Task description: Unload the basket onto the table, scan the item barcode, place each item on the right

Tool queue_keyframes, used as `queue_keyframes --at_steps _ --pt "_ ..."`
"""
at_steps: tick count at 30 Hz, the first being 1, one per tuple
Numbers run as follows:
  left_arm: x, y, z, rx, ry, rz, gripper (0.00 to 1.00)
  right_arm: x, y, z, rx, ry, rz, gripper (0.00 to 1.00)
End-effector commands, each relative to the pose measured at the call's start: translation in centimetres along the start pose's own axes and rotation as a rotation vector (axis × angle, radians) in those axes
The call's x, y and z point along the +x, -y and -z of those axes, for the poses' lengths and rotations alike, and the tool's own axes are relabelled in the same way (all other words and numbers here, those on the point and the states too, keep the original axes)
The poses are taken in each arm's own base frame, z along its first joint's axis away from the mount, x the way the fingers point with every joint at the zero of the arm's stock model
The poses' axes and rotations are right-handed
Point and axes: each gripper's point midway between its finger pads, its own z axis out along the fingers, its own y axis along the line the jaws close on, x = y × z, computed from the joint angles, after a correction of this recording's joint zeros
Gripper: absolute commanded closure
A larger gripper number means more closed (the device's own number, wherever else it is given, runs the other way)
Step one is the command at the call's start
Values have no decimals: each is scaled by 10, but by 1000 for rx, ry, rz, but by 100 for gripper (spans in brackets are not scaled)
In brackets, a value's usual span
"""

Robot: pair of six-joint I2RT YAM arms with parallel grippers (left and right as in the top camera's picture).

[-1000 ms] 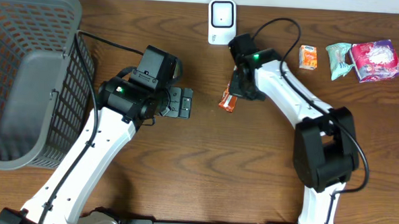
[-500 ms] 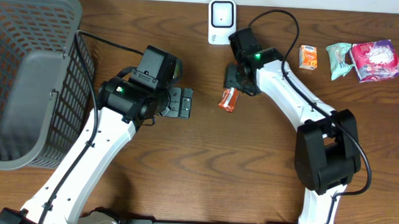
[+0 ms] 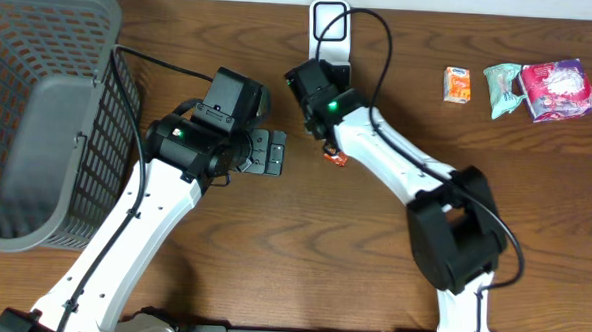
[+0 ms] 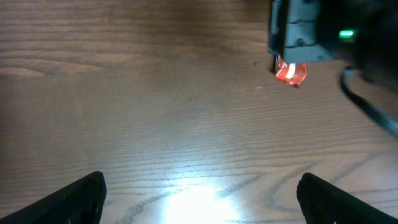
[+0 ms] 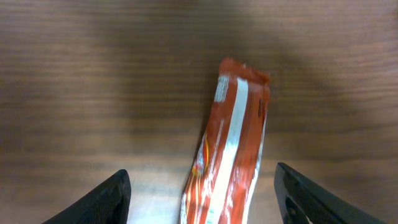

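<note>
Overhead, right arm [image 3: 376,158] near scanner [image 3: 329,23] hides most of what seems the orange wrapper [image 3: 335,159]; left fingers [image 4: 74,200], right fingers [image 5: 107,200] spread empty.

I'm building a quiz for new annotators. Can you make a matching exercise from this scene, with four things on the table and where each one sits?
Things:
1. red snack wrapper
2. grey basket
3. white scanner
4. pink packet

Places:
A. far right, at the back
B. far left
C. back edge, centre
D. lying flat near the middle

Pairs: 1-D, 2-B, 3-C, 4-A
</note>
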Motion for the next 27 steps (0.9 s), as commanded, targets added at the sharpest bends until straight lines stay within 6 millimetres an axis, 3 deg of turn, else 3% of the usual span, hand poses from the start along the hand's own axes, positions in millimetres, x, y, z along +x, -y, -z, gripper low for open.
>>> queue_keyframes --at_steps 1,10,19,27 --pt "0 -1 0 -2 -3 2 2 1 13 -24 156 62 5 32" --pt "0 -1 0 -2 -3 2 2 0 17 -34 189 81 -2 39" --pt "0 -1 0 -2 -3 2 2 34 15 -61 217 -13 62 40" --pt "0 -1 0 -2 -3 2 2 42 30 -64 253 -61 78 61"
